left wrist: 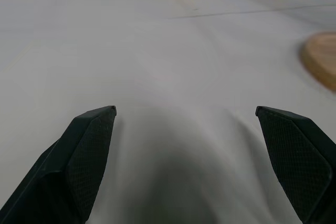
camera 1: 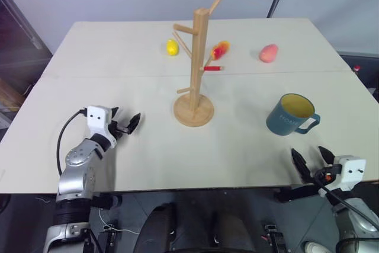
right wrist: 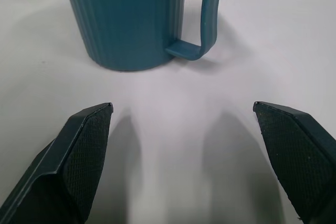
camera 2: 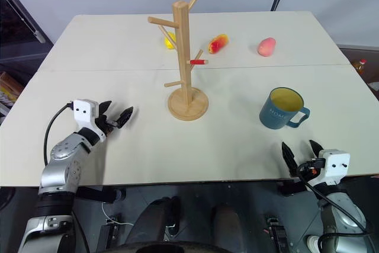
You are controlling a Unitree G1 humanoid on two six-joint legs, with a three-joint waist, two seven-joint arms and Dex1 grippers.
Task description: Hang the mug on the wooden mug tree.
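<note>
The right gripper [camera 1: 312,162] hovers low over the near edge of the table [camera 1: 118,87], its two black fingers spread wide with nothing between them. Just ahead of it, a little toward the table's middle, the mug [camera 1: 290,114] stands upright on the tabletop, apart from the fingertips, its yellow inside showing and its loop handle turned toward the gripper's outer side. In the right wrist view the mug [right wrist: 126,19] sits directly past the gap between the fingers.

The left gripper [camera 1: 126,123] is likewise spread apart and empty, resting low over the table. Off to its inner side and slightly ahead stands the wooden mug tree [camera 1: 198,63], upright on its round base, well apart from both grippers and between them. Beyond the tree, near the far edge, lie a yellow toy fruit [camera 1: 172,47], a red-and-yellow toy fruit [camera 1: 220,50] and a pink toy fruit [camera 1: 268,53].
</note>
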